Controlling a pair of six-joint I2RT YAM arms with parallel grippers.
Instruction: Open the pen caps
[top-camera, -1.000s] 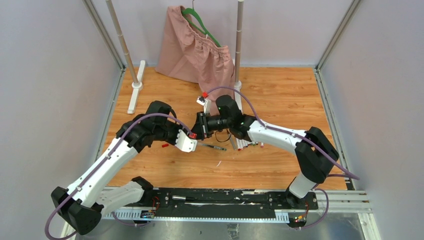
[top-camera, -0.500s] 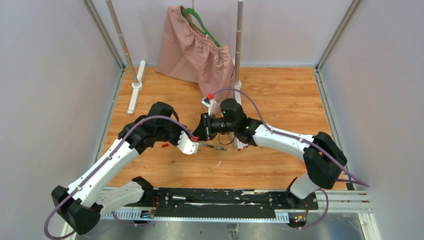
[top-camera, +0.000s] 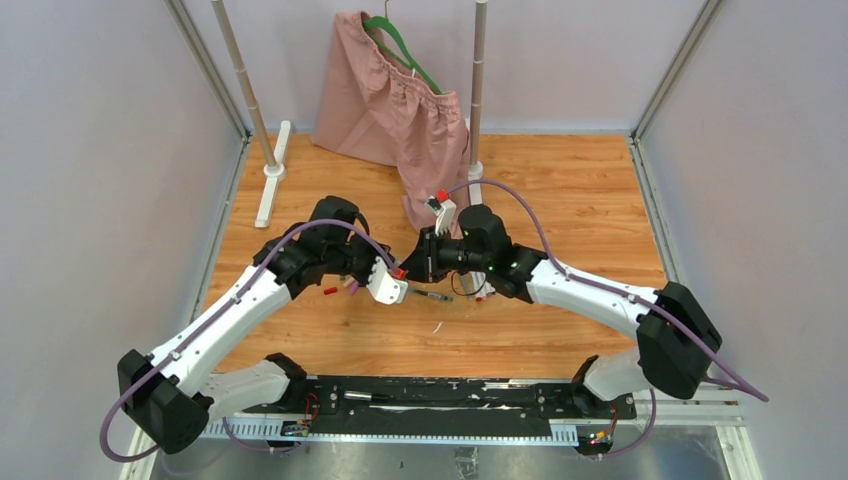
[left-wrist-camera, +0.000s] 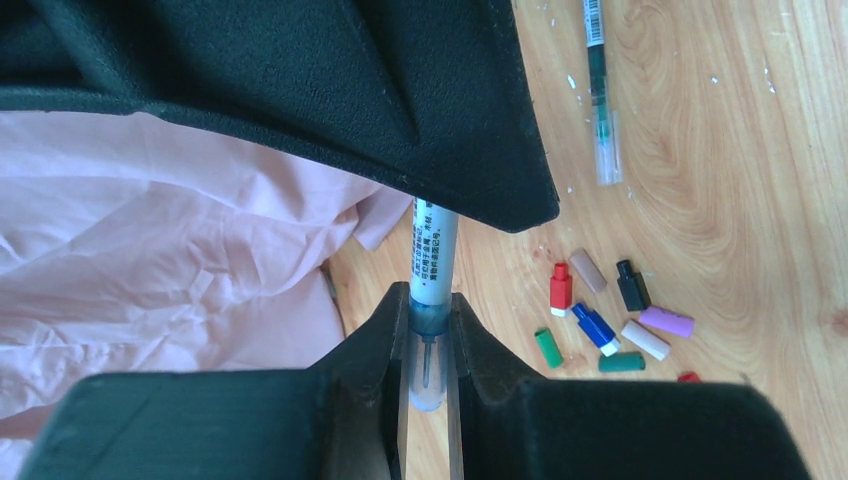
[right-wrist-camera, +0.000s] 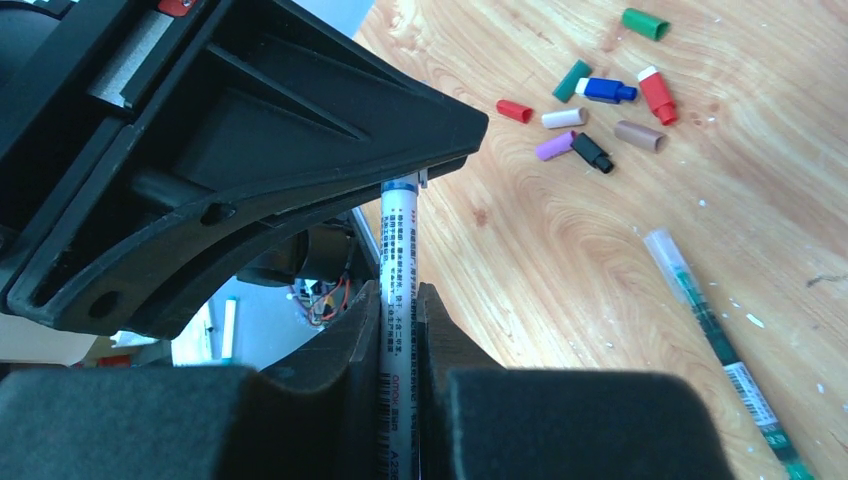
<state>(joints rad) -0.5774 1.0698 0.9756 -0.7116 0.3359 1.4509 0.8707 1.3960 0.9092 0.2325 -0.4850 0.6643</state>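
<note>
Pen caps (left-wrist-camera: 594, 326): tiny, multicoloured, perhaps nine.

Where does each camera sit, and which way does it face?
Top: above and behind the arms, looking down at the table; both arms show.
Left wrist: on the left gripper, facing along its fingers at the pen, loose caps beyond.
Right wrist: on the right gripper, facing the same pen from the opposite end; own fingers show.
Shared: wrist views both show pen and caps.
</note>
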